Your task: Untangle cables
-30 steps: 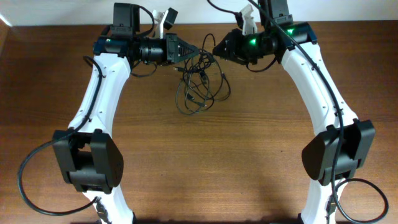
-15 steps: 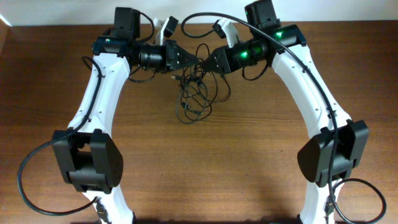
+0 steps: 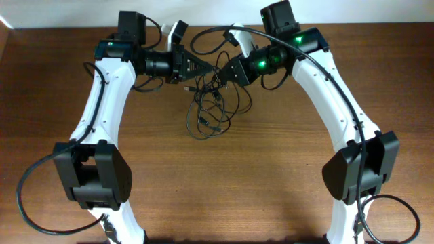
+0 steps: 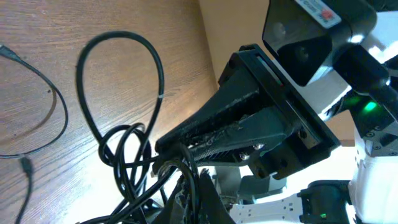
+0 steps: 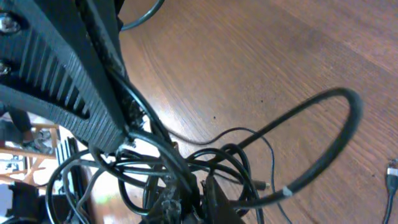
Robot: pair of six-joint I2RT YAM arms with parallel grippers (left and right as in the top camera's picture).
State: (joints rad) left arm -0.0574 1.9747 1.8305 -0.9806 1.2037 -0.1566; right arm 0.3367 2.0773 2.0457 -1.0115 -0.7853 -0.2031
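The cables (image 3: 211,108) are a loose tangle of thin black cords, hanging from both grippers down onto the wooden table (image 3: 224,176) at the far middle. My left gripper (image 3: 203,70) points right and is shut on cords at the top of the bunch. My right gripper (image 3: 225,73) points left, tip to tip with it, and is shut on neighbouring cords. The left wrist view shows looped cables (image 4: 124,155) pinched in the left gripper (image 4: 194,180). In the right wrist view, cables (image 5: 217,155) run between the fingers of the right gripper (image 5: 198,183).
A thicker black arm cable (image 3: 210,34) arcs above the grippers at the table's far edge. Both arm bases (image 3: 95,176) (image 3: 356,169) stand near the front corners. A plug end (image 5: 392,171) lies on the wood at the left of the tangle.
My right gripper has moved left to meet the left gripper and has shut on the cords. The tangle has shifted slightly to the left.
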